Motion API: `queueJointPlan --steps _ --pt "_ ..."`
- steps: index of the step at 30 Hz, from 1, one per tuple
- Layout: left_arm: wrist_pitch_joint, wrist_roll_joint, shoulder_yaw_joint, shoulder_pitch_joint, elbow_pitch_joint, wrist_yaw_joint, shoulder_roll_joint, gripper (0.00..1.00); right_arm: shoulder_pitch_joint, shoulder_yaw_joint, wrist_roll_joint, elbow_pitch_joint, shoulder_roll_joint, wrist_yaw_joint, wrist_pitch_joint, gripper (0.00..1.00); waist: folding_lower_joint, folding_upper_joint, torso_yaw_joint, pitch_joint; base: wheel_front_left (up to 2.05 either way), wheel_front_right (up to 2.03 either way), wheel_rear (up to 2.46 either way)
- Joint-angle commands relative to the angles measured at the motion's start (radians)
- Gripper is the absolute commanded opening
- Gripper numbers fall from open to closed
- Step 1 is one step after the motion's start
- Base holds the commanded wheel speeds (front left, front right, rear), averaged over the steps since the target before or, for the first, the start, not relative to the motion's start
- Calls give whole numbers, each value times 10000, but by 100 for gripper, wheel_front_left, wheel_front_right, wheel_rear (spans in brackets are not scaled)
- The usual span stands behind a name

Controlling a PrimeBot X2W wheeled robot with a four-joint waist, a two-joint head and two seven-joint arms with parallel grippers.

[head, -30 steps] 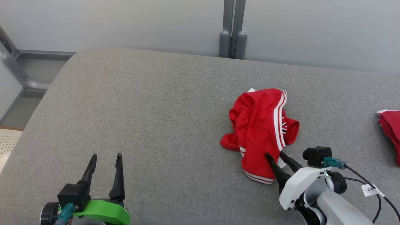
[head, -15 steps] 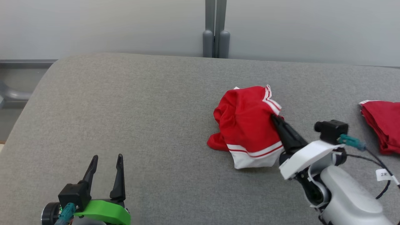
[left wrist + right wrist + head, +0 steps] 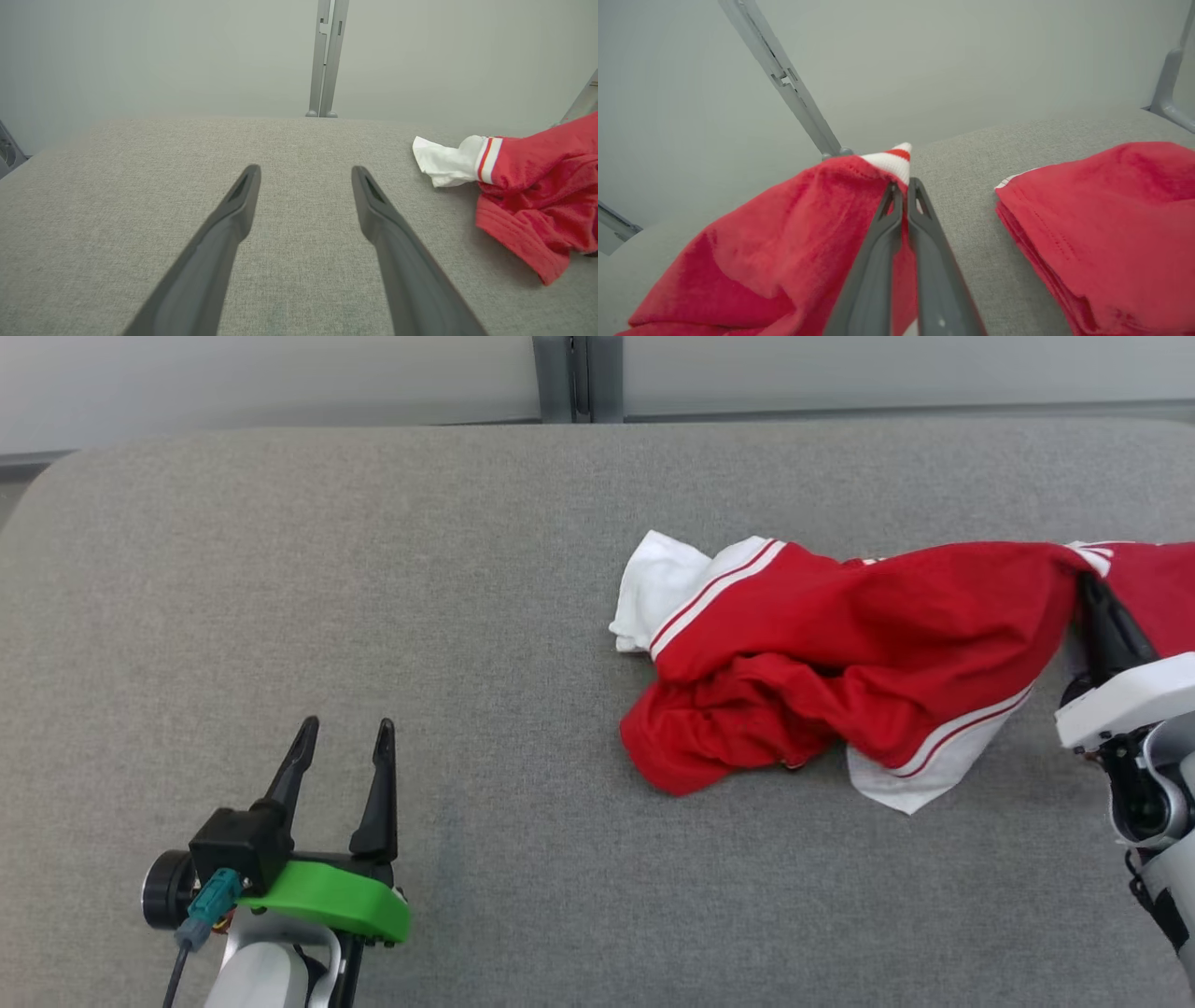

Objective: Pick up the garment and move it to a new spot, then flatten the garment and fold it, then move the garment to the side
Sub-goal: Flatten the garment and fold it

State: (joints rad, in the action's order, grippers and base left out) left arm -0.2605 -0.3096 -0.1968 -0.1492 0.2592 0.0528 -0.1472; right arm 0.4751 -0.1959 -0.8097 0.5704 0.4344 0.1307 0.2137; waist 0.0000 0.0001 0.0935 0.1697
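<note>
nearest, at the robot's left, the left gripper (image 3: 346, 722) hovers over the grey surface (image 3: 373, 569) with its fingers spread and nothing between them. at the right edge the right gripper (image 3: 1086, 581) is clenched on a white-and-red striped edge of the red garment (image 3: 840, 644). the garment lies right of centre with its long axis running left to right. its pinched end points to the robot's right and its white hem to the left, with crumpled folds sagging onto the surface between. just beyond the right gripper sits a folded red stack (image 3: 1111, 210), with a pale wall behind.
</note>
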Motion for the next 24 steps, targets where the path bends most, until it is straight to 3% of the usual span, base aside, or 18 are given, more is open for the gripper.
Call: queueJointPlan --steps 1,6,7,8,9,17,24 --pt "0 46 -26 -260 13 54 -52 100 287 110 74 346 84 0 72 0 0 -1 58 827 0 0 0" --pt "-8 103 -166 -579 189 116 -46 100 1029 460 656 1823 -39 0 234 0 0 -1 352 1151 0 0 0" --pt "-11 99 -166 -596 220 122 -42 100 1122 455 713 1945 -120 0 259 11 0 -1 378 1138 0 0 0" --pt "-16 87 -163 -595 290 112 -39 100 1226 373 930 2107 -186 0 306 51 0 -1 408 1077 0 0 0" --pt "-22 72 -156 -583 329 102 -32 100 1264 326 1030 2200 -225 0 342 100 0 -1 412 1015 0 0 0" --pt "-39 -63 -97 -238 585 69 63 100 1045 38 2297 1898 -681 0 526 100 0 -1 5 33 0 0 0" --pt "-48 -115 -127 96 461 21 93 100 17 601 3635 -35 -1536 -1 513 100 0 -1 -567 -691 0 0 0"
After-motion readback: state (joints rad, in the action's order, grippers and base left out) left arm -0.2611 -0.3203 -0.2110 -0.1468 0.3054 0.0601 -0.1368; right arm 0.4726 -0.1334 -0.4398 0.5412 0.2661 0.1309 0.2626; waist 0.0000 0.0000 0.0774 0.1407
